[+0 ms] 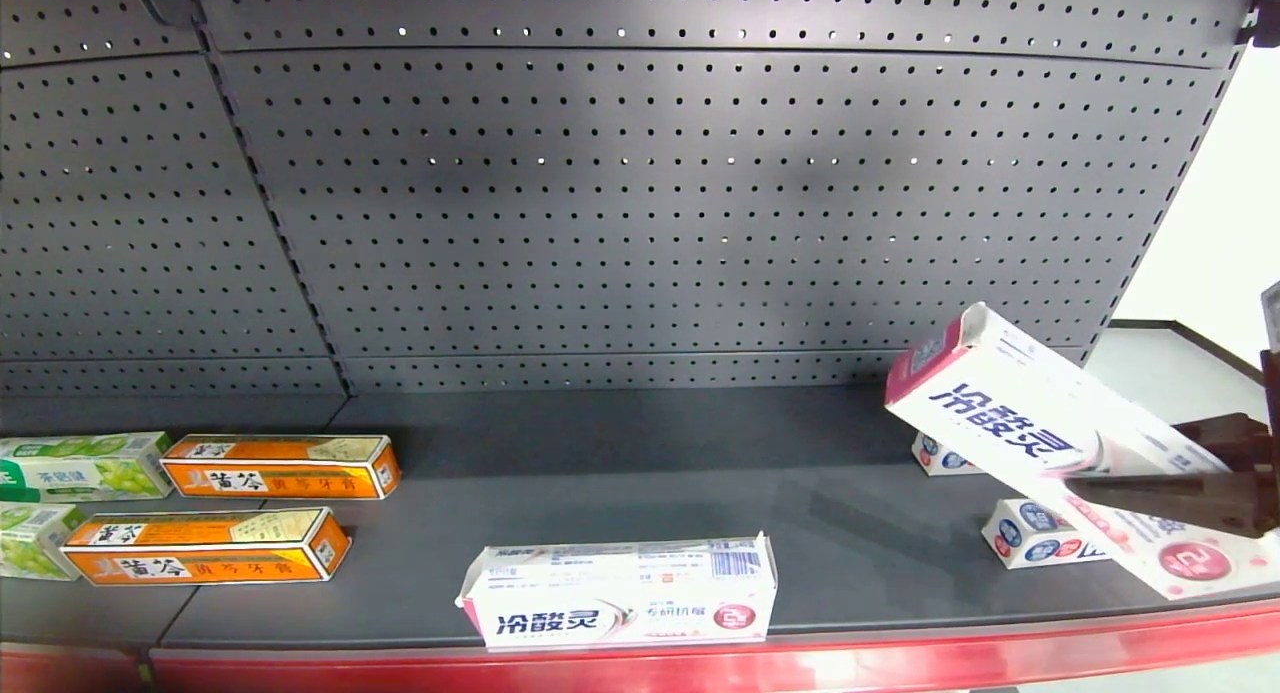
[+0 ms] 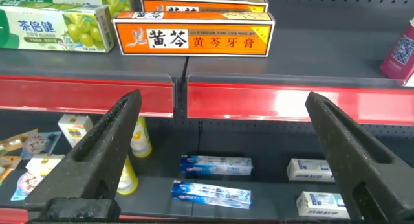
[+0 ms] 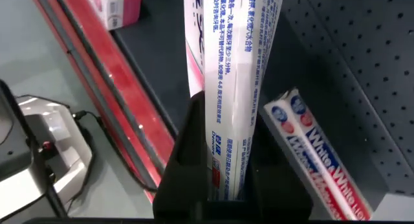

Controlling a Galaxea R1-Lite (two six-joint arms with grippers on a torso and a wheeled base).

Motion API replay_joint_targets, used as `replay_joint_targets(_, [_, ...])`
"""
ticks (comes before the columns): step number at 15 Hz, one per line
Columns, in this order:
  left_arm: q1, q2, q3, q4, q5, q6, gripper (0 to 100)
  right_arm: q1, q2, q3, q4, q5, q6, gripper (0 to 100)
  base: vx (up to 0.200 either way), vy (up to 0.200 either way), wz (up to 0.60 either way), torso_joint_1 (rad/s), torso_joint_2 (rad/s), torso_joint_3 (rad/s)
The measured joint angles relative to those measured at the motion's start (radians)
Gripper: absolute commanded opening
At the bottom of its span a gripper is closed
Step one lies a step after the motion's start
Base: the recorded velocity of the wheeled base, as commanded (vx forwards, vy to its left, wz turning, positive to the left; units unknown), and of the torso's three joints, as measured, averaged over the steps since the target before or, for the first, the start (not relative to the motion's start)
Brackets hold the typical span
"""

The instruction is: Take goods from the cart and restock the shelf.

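Observation:
My right gripper (image 1: 1170, 493) is shut on a white-and-pink toothpaste box (image 1: 1030, 423), held tilted above the right end of the grey shelf (image 1: 640, 453). In the right wrist view the same box (image 3: 226, 56) stands clamped between the dark fingers (image 3: 187, 146). Under it lie two blue-and-white toothpaste boxes (image 1: 1035, 533), also seen beside the held box (image 3: 317, 159). A matching white-and-pink box (image 1: 620, 593) lies flat at the shelf's front edge, centre. My left gripper (image 2: 223, 98) hangs open and empty in front of the shelf's red edge (image 2: 259, 101), below the orange boxes (image 2: 194, 37).
Two orange boxes (image 1: 280, 465) and green boxes (image 1: 80, 465) lie at the shelf's left. A perforated back panel (image 1: 640, 223) closes the rear. The shelf's middle is bare. A lower shelf holds toothpaste boxes (image 2: 213, 166) and yellow bottles (image 2: 139, 136).

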Motion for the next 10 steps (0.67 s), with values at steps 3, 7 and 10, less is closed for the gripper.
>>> replay_joint_targets(3, [0.000, 0.000, 0.000, 0.000, 0.000, 0.000, 100, 0.001, 0.076, -0.061, -0.007, 0.002, -0.042, 0, 0.000, 0.000, 0.00, 0.000, 0.00, 0.000])
replay_joint_targets(7, [0.000, 0.000, 0.000, 0.000, 0.000, 0.000, 100, -0.011, 0.181, -0.136, -0.007, 0.004, -0.136, 0, 0.000, 0.000, 0.00, 0.000, 0.00, 0.000])
replay_joint_targets(10, [0.000, 0.000, 0.000, 0.000, 0.000, 0.000, 100, -0.003, 0.263, -0.185, -0.006, 0.004, -0.144, 0, 0.000, 0.000, 0.00, 0.000, 0.00, 0.000])
